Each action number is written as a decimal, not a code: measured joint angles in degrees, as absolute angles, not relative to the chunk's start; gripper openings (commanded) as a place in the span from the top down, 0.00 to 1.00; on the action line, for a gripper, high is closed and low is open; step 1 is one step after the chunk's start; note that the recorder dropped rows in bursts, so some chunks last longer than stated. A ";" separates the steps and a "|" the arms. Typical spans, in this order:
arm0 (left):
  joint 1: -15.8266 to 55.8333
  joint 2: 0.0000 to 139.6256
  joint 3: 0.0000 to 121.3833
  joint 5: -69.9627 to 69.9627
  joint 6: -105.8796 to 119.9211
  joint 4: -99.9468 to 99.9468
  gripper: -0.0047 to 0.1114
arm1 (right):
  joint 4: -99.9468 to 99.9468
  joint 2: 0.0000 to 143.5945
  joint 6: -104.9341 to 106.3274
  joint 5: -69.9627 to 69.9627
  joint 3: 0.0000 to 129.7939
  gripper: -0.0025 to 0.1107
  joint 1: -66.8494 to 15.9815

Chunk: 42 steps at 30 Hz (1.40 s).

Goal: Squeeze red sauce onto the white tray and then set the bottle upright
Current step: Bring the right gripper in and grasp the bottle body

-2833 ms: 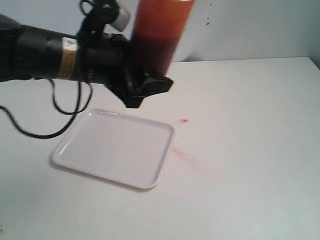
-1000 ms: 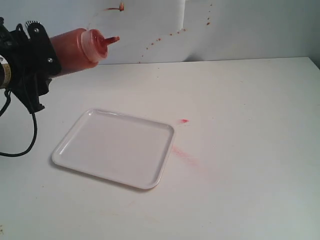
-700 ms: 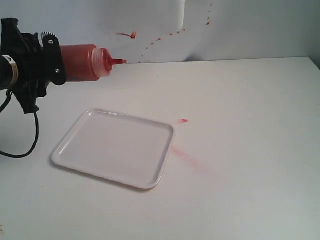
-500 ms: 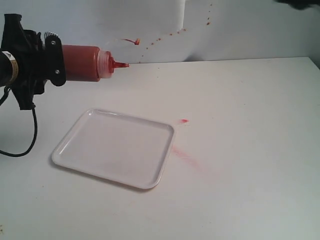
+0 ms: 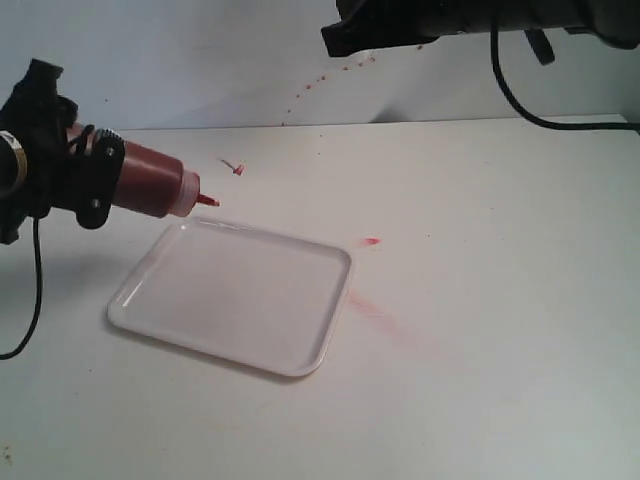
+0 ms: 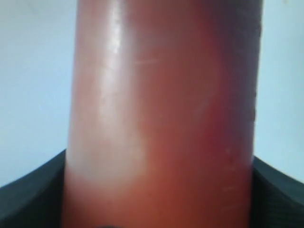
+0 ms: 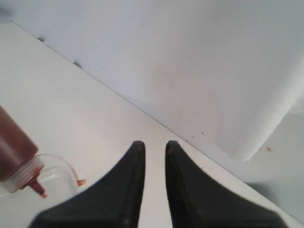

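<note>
My left gripper [image 5: 85, 180] is shut on the bottle [image 5: 148, 192], a translucent cylinder full of red-orange sauce. The bottle tilts nozzle-down, and its red-stained nozzle [image 5: 206, 201] hangs just over the far left corner of the white tray [image 5: 230, 295]. Its small tip cap [image 5: 237, 168] dangles on a thin tether beyond the nozzle. No red sauce shows on the tray. The left wrist view is filled by the bottle's body [image 6: 161, 118]. My right gripper [image 7: 153, 145] is high above the table, fingers close together with nothing between them; the bottle [image 7: 14, 142] lies off to one side below it.
The right arm [image 5: 470, 20] crosses the top of the exterior view. On the table beside the tray lie a pale pink speck [image 5: 369, 241] and a faint pinkish smear [image 5: 372, 310]. Red splatter dots [image 5: 305, 88] mark the white back wall.
The bottle has tipped from level to nozzle-down and dropped toward the tray's far corner. The right arm has swung in along the top of the exterior view.
</note>
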State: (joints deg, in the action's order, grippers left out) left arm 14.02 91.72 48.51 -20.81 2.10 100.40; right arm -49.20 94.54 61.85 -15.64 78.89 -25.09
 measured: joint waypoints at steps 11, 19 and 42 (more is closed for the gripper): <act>22.59 77.34 42.67 -21.87 10.44 100.07 0.96 | -47.29 97.53 73.94 -18.25 79.11 0.05 -29.25; 23.29 75.88 42.67 -22.15 16.05 100.07 0.96 | -66.73 106.21 98.26 -30.57 79.11 0.05 -30.62; 27.10 75.88 42.58 -18.45 18.11 100.07 0.96 | -91.74 112.46 120.02 -38.27 79.11 0.05 -33.86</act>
State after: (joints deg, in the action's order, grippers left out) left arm 27.10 75.88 42.58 -18.45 18.11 100.07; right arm -91.74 112.46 120.02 -38.27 79.11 -33.86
